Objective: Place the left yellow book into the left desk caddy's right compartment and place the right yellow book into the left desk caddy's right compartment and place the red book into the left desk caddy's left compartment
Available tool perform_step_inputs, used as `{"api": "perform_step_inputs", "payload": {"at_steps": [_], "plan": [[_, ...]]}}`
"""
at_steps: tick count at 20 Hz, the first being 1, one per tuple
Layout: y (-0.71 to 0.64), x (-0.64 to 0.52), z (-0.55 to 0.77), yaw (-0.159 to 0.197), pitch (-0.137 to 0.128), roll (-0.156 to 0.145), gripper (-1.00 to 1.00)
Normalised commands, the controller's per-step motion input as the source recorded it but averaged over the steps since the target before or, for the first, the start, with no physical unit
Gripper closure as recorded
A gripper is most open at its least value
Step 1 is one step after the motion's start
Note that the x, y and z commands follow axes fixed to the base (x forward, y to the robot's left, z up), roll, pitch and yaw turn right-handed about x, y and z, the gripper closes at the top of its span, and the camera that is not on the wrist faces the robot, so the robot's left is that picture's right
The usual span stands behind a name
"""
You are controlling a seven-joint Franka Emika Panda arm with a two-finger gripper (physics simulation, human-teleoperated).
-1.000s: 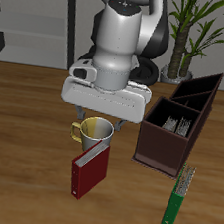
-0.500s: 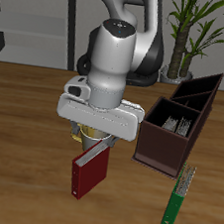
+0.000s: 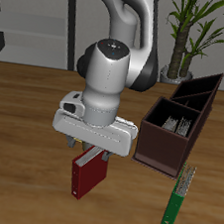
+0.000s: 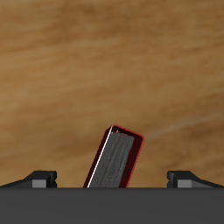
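Red book (image 3: 88, 175) stood under the descending gripper (image 3: 89, 153).
Within a second the arm had dropped over it; fingers (image 4: 39, 179) spread wide, nothing grasped yet.

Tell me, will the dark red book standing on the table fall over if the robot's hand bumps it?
Probably yes. The dark red hardcover book stands upright on a narrow edge of the wooden table, so a sideways nudge could tip it. It looks stiff, so it should not bend when squeezed. The hand hangs right above it, fingers apart.
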Motion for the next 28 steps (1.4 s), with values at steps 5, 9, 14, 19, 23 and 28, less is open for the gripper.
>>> {"api": "perform_step_inputs", "payload": {"at_steps": [5, 9, 14, 19, 23, 28], "plan": [[-0.03, 0.05, -0.17, -0.017, 0.01, -0.001, -1.0], [-0.08, 0.05, -0.17, -0.029, 0.015, 0.002, -1.0], [-0.09, 0.05, -0.22, -0.04, 0.017, -0.015, -1.0], [-0.03, 0.03, -0.36, -0.037, 0.039, -0.004, -1.0], [0.05, -0.06, -0.34, -0.051, 0.03, 0.04, 1.0], [-0.06, -0.15, 0.05, -0.034, -0.014, -0.004, 1.0]]}}
